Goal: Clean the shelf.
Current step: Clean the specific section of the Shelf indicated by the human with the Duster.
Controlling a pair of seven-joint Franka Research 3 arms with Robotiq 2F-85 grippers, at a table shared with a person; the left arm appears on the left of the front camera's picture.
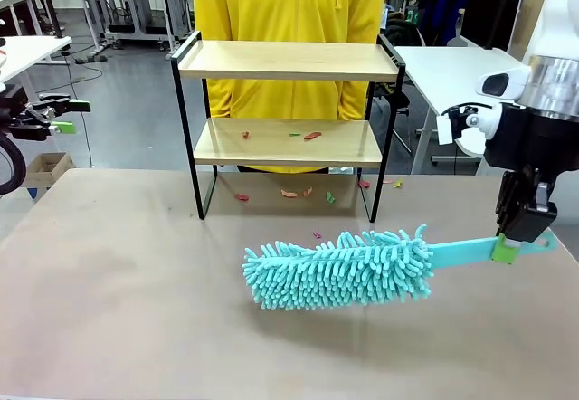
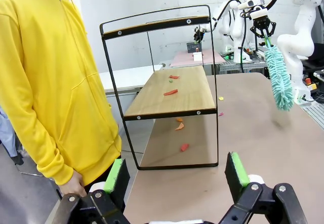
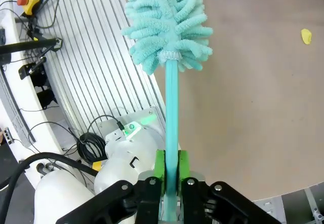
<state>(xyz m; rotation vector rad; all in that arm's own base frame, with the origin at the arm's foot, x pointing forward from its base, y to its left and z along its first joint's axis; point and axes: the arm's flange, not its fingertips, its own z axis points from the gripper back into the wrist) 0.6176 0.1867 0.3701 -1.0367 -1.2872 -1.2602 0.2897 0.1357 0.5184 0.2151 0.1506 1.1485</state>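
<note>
The shelf stands at the back middle of the table, with light wood boards in a black frame. Small red and green scraps lie on its lower board. More scraps are scattered on the table beneath and in front of it. My right gripper is shut on the handle of a teal fluffy duster, which hangs level just above the table in front of the shelf. The handle runs up from between the green pads to the duster head. My left gripper is open and holds nothing, off the table's left side; its pads face the shelf's end.
A person in a yellow hoodie stands right behind the shelf, one hand hanging low. White tables stand behind on both sides. A yellow scrap lies on the brown tabletop.
</note>
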